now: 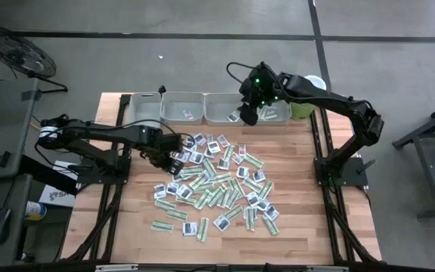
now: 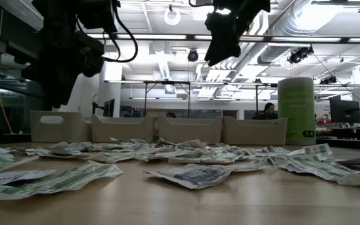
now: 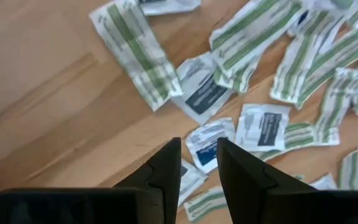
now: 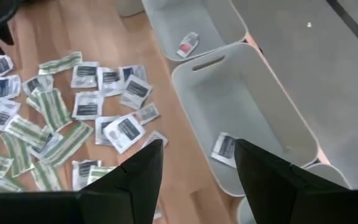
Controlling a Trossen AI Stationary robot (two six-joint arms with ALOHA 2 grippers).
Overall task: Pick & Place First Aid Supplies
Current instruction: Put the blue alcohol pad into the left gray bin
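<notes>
The first aid supplies (image 1: 217, 181) lie scattered flat on the wooden table: narrow green-striped strips and squarish white sachets with dark marks. My left gripper (image 3: 199, 158) hangs open above the pile's left part, pointing steeply down, with a white, blue-marked sachet (image 3: 209, 144) on the table below the gap. It also shows in the high view (image 1: 174, 160). My right gripper (image 4: 197, 160) is open and holds nothing. It hovers over a grey tray (image 4: 253, 106) at the far edge, where a sachet (image 4: 224, 148) lies on the tray's floor.
A row of grey trays (image 1: 182, 107) stands along the far edge, some with a few sachets inside. A tall pale green tub (image 1: 306, 106) stands at the row's right end. Bare wood (image 1: 119, 219) lies to the near left of the pile.
</notes>
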